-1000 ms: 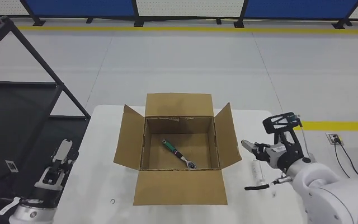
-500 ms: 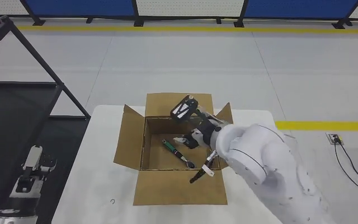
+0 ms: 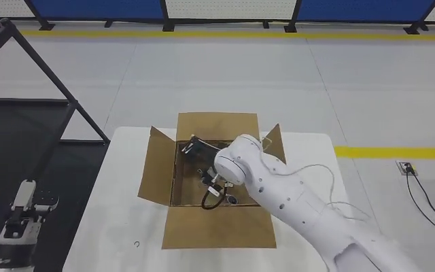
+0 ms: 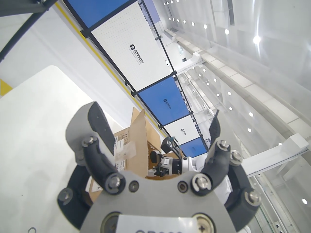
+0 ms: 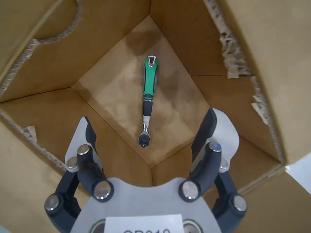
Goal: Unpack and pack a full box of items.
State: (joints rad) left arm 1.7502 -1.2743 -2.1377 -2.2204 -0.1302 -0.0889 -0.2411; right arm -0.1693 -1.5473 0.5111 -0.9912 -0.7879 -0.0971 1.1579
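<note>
An open cardboard box point(image 3: 217, 228) stands in the middle of the white table point(image 3: 115, 204). On its floor lies a ratchet wrench point(image 5: 148, 93) with a green and black handle and a chrome head. My right gripper point(image 5: 148, 118) hangs open in the box mouth, straight above the wrench and not touching it. In the top view the right arm crosses the box, its gripper point(image 3: 197, 149) over the middle of the box, hiding most of the wrench. My left gripper point(image 4: 155, 112) is open and holds nothing, off the table's left side point(image 3: 26, 194).
The four box flaps point(image 3: 155, 166) stand spread outward, with torn edges along the rim point(image 5: 233, 49). A black frame point(image 3: 61, 88) stands left of the table. From the left wrist view the box point(image 4: 138, 146) and the right gripper point(image 4: 158, 161) show farther off.
The right arm swung from the table's right side over the box and lowered its gripper into the opening. The left arm drew back to the left, away from the table.
</note>
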